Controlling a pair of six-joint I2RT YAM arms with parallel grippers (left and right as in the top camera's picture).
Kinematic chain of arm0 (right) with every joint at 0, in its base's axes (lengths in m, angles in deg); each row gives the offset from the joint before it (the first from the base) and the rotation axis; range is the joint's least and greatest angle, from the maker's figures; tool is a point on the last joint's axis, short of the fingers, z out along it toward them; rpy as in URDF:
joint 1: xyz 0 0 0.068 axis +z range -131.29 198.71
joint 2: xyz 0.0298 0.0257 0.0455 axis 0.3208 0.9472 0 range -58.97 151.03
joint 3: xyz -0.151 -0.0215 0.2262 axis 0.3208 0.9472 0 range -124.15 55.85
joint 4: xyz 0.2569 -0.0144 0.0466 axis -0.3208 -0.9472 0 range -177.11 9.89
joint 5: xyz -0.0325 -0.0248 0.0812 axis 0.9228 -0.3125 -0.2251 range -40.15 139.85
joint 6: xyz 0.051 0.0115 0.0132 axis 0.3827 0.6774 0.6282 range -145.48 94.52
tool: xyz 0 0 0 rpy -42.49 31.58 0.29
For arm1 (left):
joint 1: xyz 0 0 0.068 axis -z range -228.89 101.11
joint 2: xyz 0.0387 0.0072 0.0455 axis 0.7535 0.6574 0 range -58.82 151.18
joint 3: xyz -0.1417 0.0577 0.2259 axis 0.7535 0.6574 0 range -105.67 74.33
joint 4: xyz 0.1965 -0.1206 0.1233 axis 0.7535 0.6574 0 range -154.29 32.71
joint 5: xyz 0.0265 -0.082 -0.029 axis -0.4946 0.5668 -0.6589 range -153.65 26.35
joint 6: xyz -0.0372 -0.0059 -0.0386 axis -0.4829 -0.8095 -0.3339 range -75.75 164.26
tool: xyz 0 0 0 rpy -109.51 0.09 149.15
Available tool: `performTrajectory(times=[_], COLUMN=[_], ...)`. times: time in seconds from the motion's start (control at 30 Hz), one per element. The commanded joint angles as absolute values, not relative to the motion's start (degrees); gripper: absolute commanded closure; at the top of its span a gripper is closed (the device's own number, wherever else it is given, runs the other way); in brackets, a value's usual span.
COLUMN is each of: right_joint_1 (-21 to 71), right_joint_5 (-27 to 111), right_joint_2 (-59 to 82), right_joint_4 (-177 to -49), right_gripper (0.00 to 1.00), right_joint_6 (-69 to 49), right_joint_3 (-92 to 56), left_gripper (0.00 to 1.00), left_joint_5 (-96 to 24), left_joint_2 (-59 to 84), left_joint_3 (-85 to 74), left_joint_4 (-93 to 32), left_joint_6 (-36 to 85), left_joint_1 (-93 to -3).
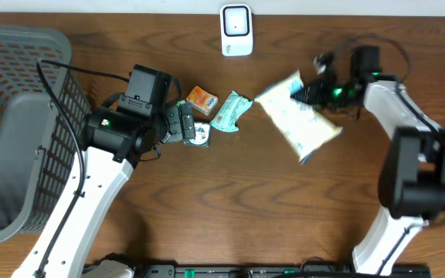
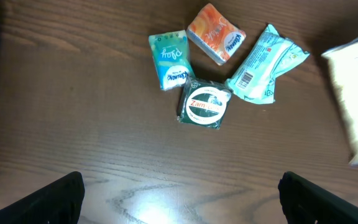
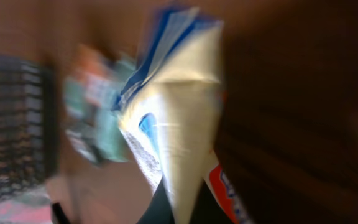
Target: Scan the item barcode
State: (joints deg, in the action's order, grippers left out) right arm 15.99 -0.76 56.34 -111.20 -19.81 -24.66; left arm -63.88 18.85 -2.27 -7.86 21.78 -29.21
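Note:
The item, a pale yellow and white bag point(image 1: 296, 116) with blue edging, hangs tilted above the table right of centre. My right gripper point(image 1: 309, 93) is shut on the bag's upper right edge. The right wrist view is blurred, but shows the bag point(image 3: 179, 106) pinched between the dark jaws of the right gripper point(image 3: 188, 208). A white barcode scanner point(image 1: 236, 29) stands at the table's back edge. My left gripper point(image 1: 184, 123) hovers open over the wood, left of a cluster of small packs. In its own view the left gripper point(image 2: 180, 199) holds nothing.
A teal tissue pack point(image 2: 168, 60), an orange tissue pack point(image 2: 215, 34), a square green pack point(image 2: 205, 104) and a teal wipes pack point(image 2: 266, 62) with a barcode lie together mid-table. A grey mesh basket point(image 1: 22, 116) fills the left side.

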Motion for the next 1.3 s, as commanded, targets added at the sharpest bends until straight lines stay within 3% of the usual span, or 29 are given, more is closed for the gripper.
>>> performTrajectory(times=[0.0,0.2,0.47,0.67,0.83,0.9,1.0,1.1,1.17,1.27], right_joint_1=[15.7,15.7,16.2,17.3,17.3,17.3,17.3,17.2,17.1,17.0], right_joint_5=[-13.7,-13.5,-8.8,3.3,8.7,11.2,18.4,26.2,27.7,26.8], right_joint_2=[44.1,33.3,32.7,36.6,42.3,44.0,44.3,44.1,44.3,45.2], right_joint_4=[-104.9,-95.6,-106.5,-119.8,-121.1,-121.1,-121.8,-121.3,-120.5,-120.0], right_gripper=[0.99,0.99,0.99,0.99,0.99,0.88,0.38,0.06,0.01,0.01], right_joint_6=[-11.5,1.3,1.2,-4.2,-12.4,-16.2,-23.3,-26.5,-26.7,-28.9], right_joint_3=[-25.6,-25.6,-25.4,-24.0,-23.0,-23.0,-23.0,-23.0,-23.0,-23.0], left_gripper=[0.02,0.02,0.02,0.02,0.02,0.02,0.02,0.02,0.02,0.02], left_joint_5=[-64.6,-64.6,-64.6,-64.6,-64.6,-64.6,-64.6,-64.6,-64.6,-64.6], left_joint_2=[18.6,18.6,18.6,18.6,18.6,18.6,18.6,18.6,18.6,18.6], left_joint_3=[-3.1,-3.1,-3.1,-3.1,-3.1,-3.1,-3.1,-3.1,-3.1,-3.1], left_joint_4=[-7.8,-7.8,-7.8,-7.8,-7.8,-7.8,-7.8,-7.8,-7.8,-7.8], left_joint_6=[22.1,22.1,22.1,22.1,22.1,22.1,22.1,22.1,22.1,22.1], left_joint_1=[-29.3,-29.3,-29.3,-29.3,-29.3,-29.3,-29.3,-29.3,-29.3,-29.3])
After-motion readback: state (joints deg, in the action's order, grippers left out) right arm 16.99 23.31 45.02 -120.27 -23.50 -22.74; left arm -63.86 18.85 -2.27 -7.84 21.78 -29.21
